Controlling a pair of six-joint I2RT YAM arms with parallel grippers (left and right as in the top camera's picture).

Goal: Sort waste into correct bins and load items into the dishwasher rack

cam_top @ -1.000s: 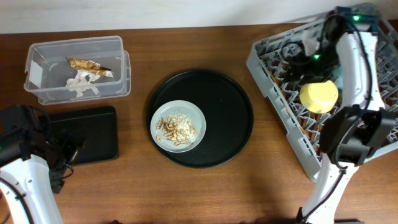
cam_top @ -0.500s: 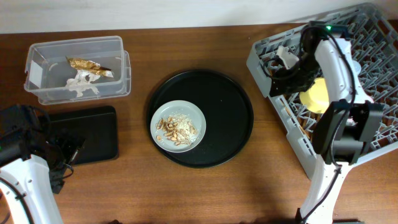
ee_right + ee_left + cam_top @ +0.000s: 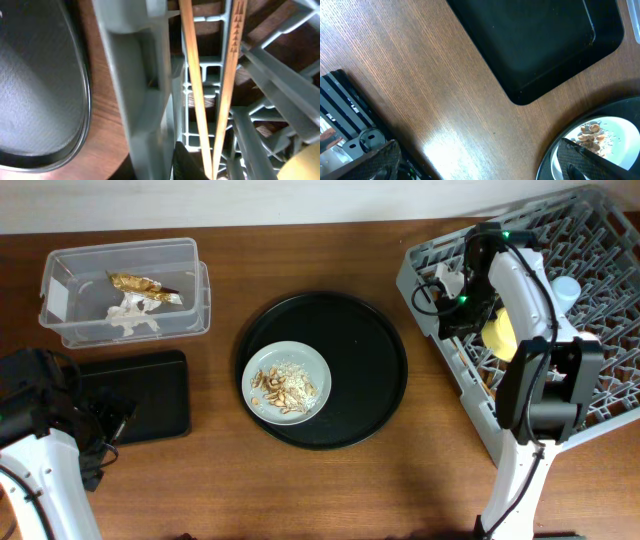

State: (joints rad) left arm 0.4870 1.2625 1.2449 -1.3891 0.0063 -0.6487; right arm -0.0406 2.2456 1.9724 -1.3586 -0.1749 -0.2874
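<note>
The grey dishwasher rack (image 3: 590, 240) fills the right side and holds the yellow bowl (image 3: 500, 335) and the small light-blue cup (image 3: 566, 290). My right gripper (image 3: 452, 308) reaches down astride the rack's left wall (image 3: 135, 85). Its jaws are drawn close, and the two wooden chopsticks (image 3: 192, 65) fan out from one dark finger (image 3: 187, 162). The pale grey plate (image 3: 320, 370) carries beige food scraps (image 3: 283, 385). My left gripper (image 3: 477, 165) hangs open over bare wood at the lower left, holding nothing. Tissue (image 3: 130, 318) and a gold wrapper (image 3: 140, 284) lie in the clear tub (image 3: 125, 255).
The plate sits on a large round black tray (image 3: 370, 350) mid-table, whose rim (image 3: 40, 75) lies close to the rack's wall. The shallow black rectangular tray (image 3: 140, 395) is below the tub, its corner (image 3: 540, 40) near my left gripper.
My right arm has moved a short way down to the rack's left wall, and its jaws have narrowed. The left arm has not moved.
</note>
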